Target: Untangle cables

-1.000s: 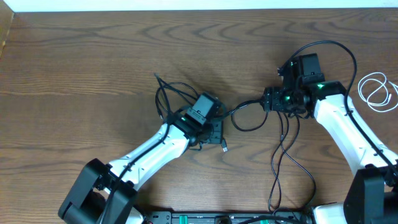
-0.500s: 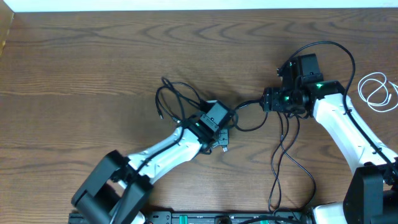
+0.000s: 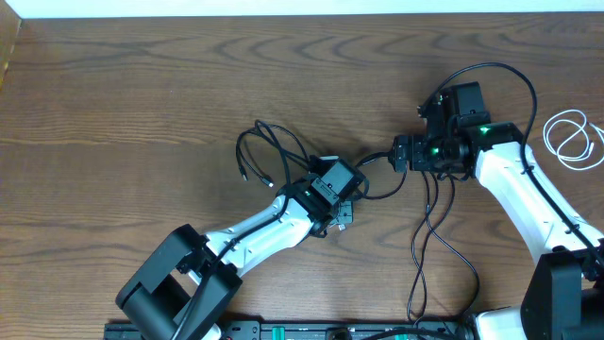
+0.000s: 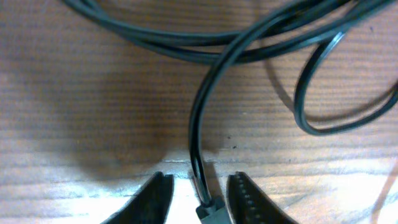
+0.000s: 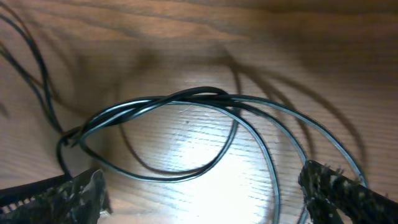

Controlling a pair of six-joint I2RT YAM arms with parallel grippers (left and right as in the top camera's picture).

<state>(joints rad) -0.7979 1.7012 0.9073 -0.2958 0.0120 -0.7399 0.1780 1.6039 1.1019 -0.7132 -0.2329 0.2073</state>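
Observation:
The black cable (image 3: 257,151) lies in loose loops mid-table and runs right to my right gripper (image 3: 398,153). My left gripper (image 3: 346,202) sits low over the wood just right of those loops. In the left wrist view its jaws (image 4: 202,202) stand narrowly apart around the cable's small plug end (image 4: 210,210), with a gap still showing on the left side. The black cable (image 4: 198,124) rises from the plug into crossed strands. My right gripper (image 5: 214,193) is wide open over a crossing of black cable (image 5: 186,98) loops, touching none. The white cable (image 3: 572,137) lies coiled at the far right.
Long strands of the black cable run down across the table below the right gripper. A pale wall edge (image 3: 283,8) runs along the far side. Bare wood (image 3: 123,113) stretches to the left.
My left arm has swung right toward the right gripper, while the black loops have stayed in about the same place. The left jaws have narrowed around the plug; the right jaws have spread wider.

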